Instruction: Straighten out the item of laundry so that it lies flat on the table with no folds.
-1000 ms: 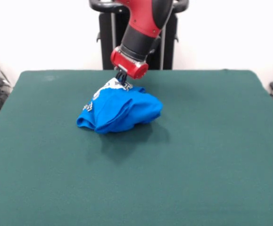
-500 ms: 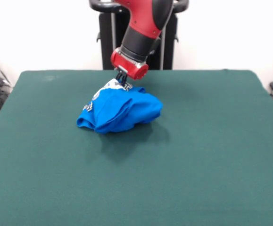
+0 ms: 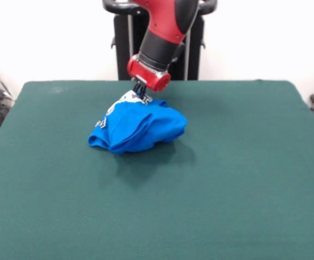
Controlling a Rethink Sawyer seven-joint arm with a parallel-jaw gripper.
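A: Where is the shirt lying?

B: The small bright blue cotton T-shirt (image 3: 139, 127) sits bunched in a rumpled mound on the large bench covered in dark green felt-like cloth (image 3: 243, 184), a little left of centre and toward the far side. It is heaped in thick folds, with a rounded lobe at the right and a lower flap at the near left.

A: Any print showing?

B: A patch of white-grey print shows at the far top of the mound and a smaller bit on its left flank. Too crumpled to read.

A: And the arm?

B: The red and black arm comes down from the far side, slanting toward the left. Its gripper (image 3: 141, 93), dark and slim below a red wrist collar, meets the mound's far top edge, right at the white patch.

A: Have the fingers got hold of the cloth?

B: They touch or sink into the fabric there, but I cannot tell how far apart they stand, nor whether they pinch it.
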